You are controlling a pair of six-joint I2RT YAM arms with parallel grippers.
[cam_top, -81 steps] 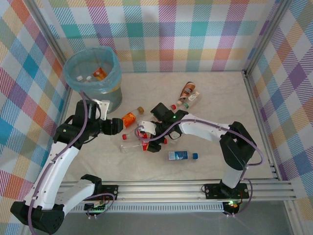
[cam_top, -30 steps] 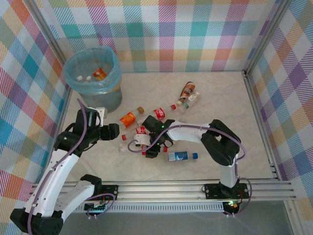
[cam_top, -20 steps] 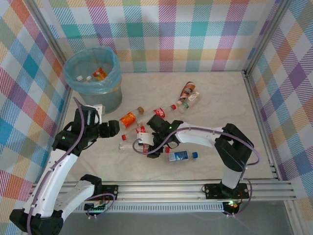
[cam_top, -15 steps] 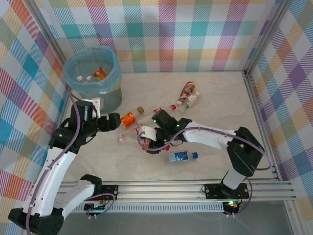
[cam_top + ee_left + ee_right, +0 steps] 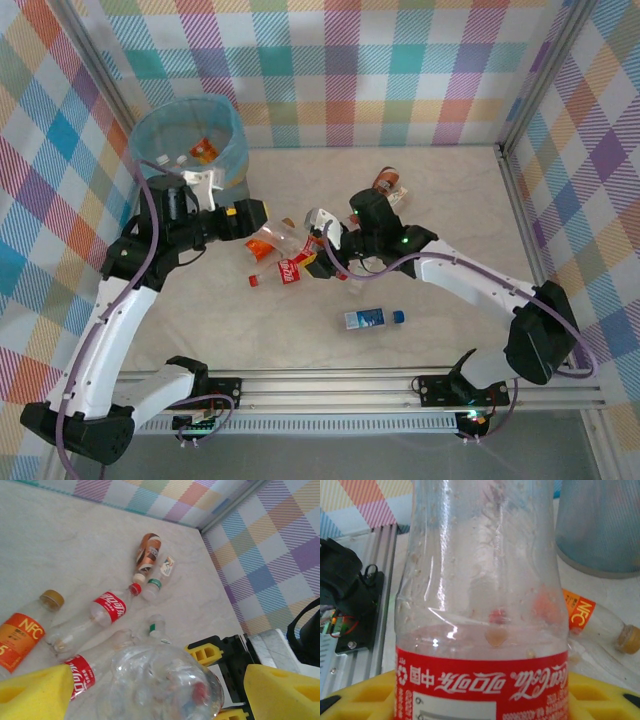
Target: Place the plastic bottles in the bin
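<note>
The right end effector (image 5: 480, 692) is closed on the held bottle (image 5: 480, 580), clear with a red label, which seems to be lifted off the counter (image 5: 450, 200) just right of the bin (image 5: 145, 128). The held bottle's long axis runs away from the bin toward the right arm, with its base pointing back at the left end effector (image 5: 159, 690). That end effector's pads stand wide on either side of the base without touching it. The left end effector sits between the held bottle and the bin, close to the bin's wall, so the left arm is much the nearer one. I judge this a hand-over: the left closes on the base, the right lets go, then a short swing takes it over the rim. Loose bottles right of the bin number at least six: an orange bottle (image 5: 264, 243), a red bottle (image 5: 288, 270), a blue bottle (image 5: 364, 318), a brown bottle (image 5: 148, 552), a green-cap bottle (image 5: 160, 575) and a second red bottle (image 5: 107, 607). Parts of about three more show inside the bin.
</note>
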